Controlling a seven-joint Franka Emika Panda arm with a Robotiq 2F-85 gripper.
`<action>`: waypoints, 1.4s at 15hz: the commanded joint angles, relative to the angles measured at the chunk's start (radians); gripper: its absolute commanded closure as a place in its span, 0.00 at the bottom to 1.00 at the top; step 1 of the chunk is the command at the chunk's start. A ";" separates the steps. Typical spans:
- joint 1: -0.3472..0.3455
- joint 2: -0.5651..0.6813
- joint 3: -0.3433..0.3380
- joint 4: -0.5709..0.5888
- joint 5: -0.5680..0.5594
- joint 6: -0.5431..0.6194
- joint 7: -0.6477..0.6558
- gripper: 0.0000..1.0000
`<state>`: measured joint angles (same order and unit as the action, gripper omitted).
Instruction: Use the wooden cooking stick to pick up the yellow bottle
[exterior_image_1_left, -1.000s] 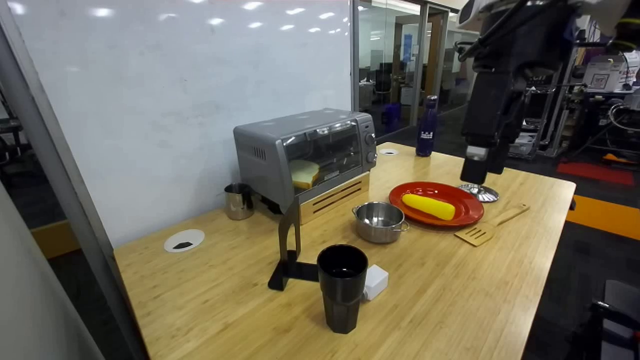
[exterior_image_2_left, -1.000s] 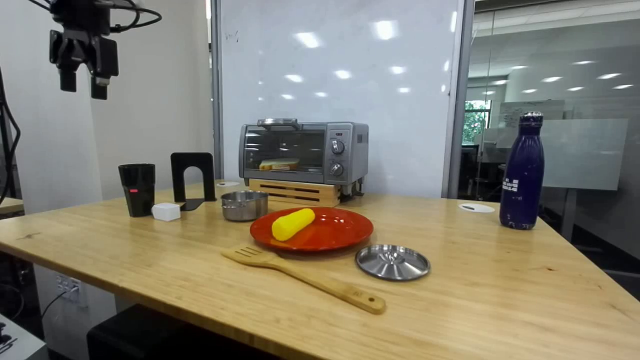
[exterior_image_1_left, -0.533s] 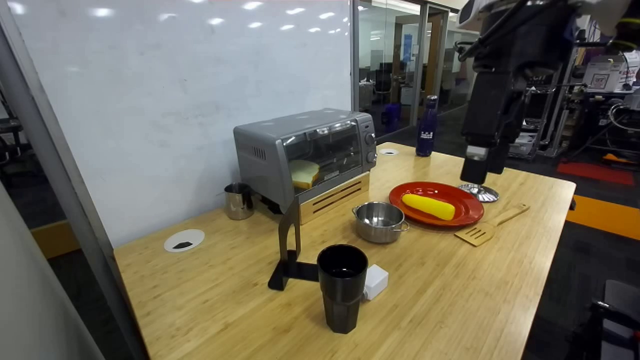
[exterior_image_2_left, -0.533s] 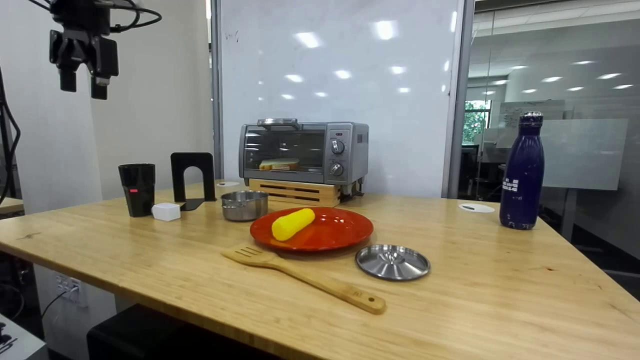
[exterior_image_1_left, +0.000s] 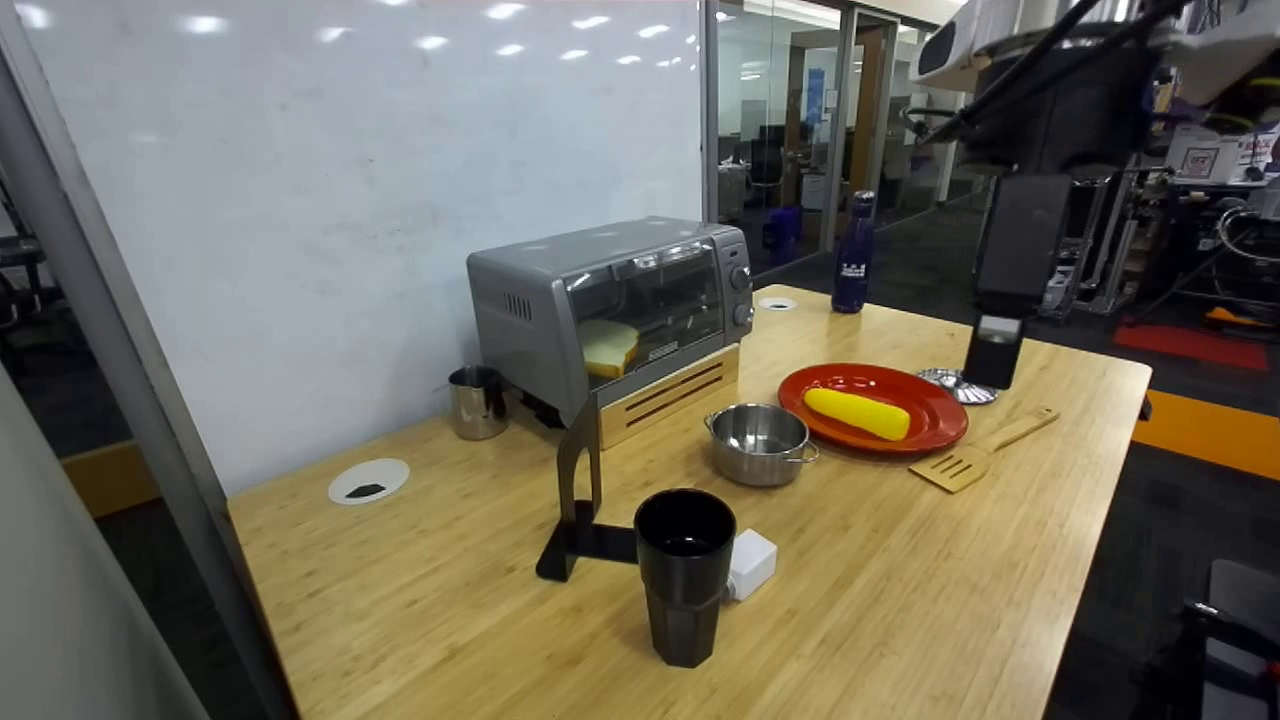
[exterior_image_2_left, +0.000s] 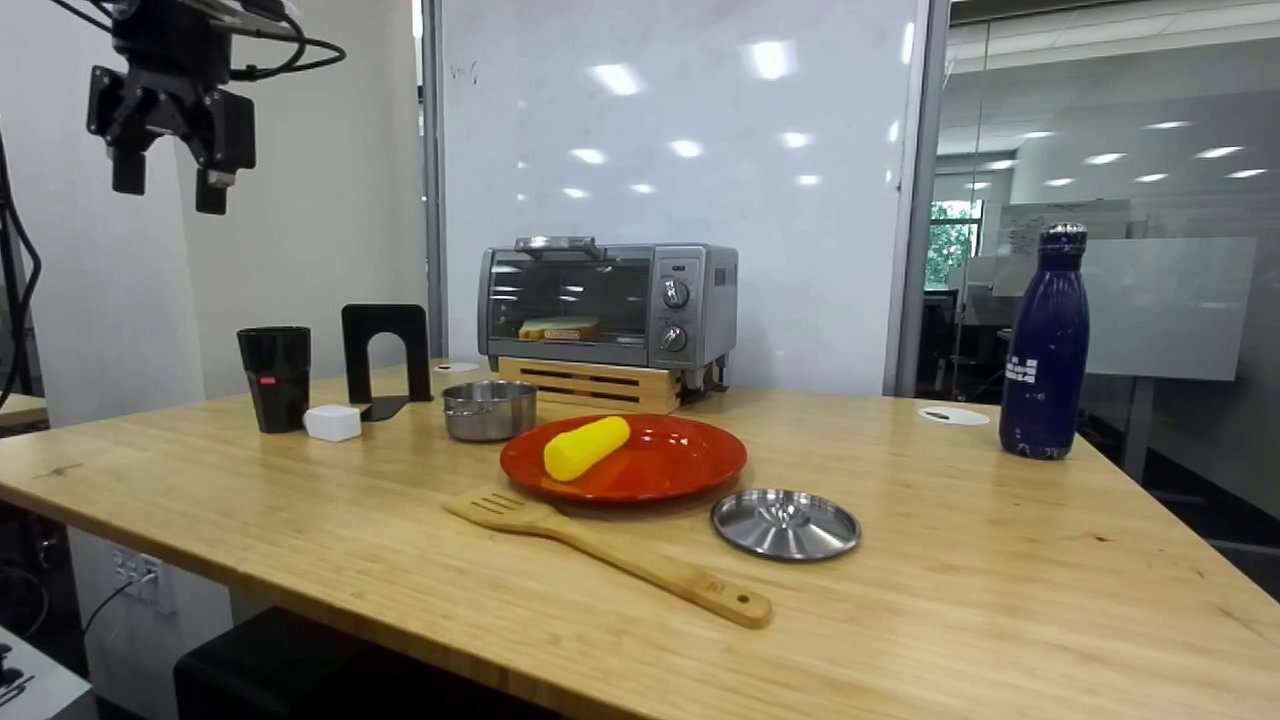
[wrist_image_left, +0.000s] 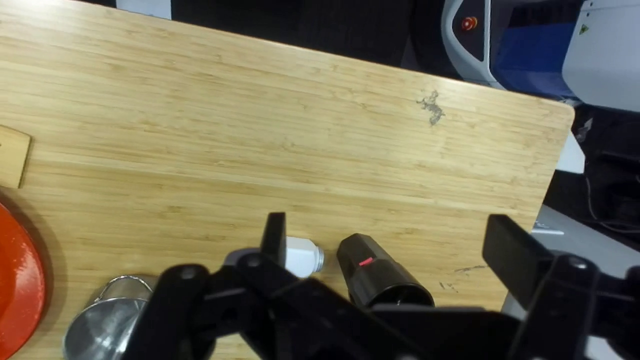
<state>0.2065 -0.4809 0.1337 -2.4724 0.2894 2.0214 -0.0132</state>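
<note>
yellow stands out brightest: the yellow bottle (exterior_image_2_left: 587, 448) lies on its side on the red plate (exterior_image_2_left: 690, 455), and the wooden spatula (exterior_image_2_left: 607, 551), which i take for the cooking stick, rests flat on the table (exterior_image_2_left: 920, 610) just beside the plate's rim. my gripper (exterior_image_2_left: 170, 199) hangs well apart from both; its 2 fingers (wrist_image_left: 273, 240) stand wide apart and hold nothing. i judge the job barely begun.

from here, the wrist view shows the black cup (wrist_image_left: 376, 275) and the white bottle (wrist_image_left: 301, 257) beyond the fingers, so if i drop before crossing over, i could topple the cup or shove its neighbour. the bigger worry, to me, is the spatula's handle: it's thin and lies flush, so i could jam my fingertips into the table or close above the wood. gripping too near the tail end would likely let the blade sag or twist under load, and a careless swing might catch the metal lid (exterior_image_2_left: 785, 525) nearby. then the scooping: the raised rim may stop the blade, and the yellow bottle looks rounded, so a push with nothing behind it could skid it across the glossy plate. tilting the blade during the lift would probably roll it off.
</note>
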 joint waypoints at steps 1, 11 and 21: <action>-0.001 -0.076 -0.064 -0.075 -0.009 -0.043 -0.148 0.00; -0.151 -0.256 -0.291 -0.201 -0.367 -0.146 -0.463 0.00; -0.160 -0.246 -0.318 -0.188 -0.385 -0.133 -0.464 0.00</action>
<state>0.0499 -0.7274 -0.1878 -2.6616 -0.0984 1.8903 -0.4754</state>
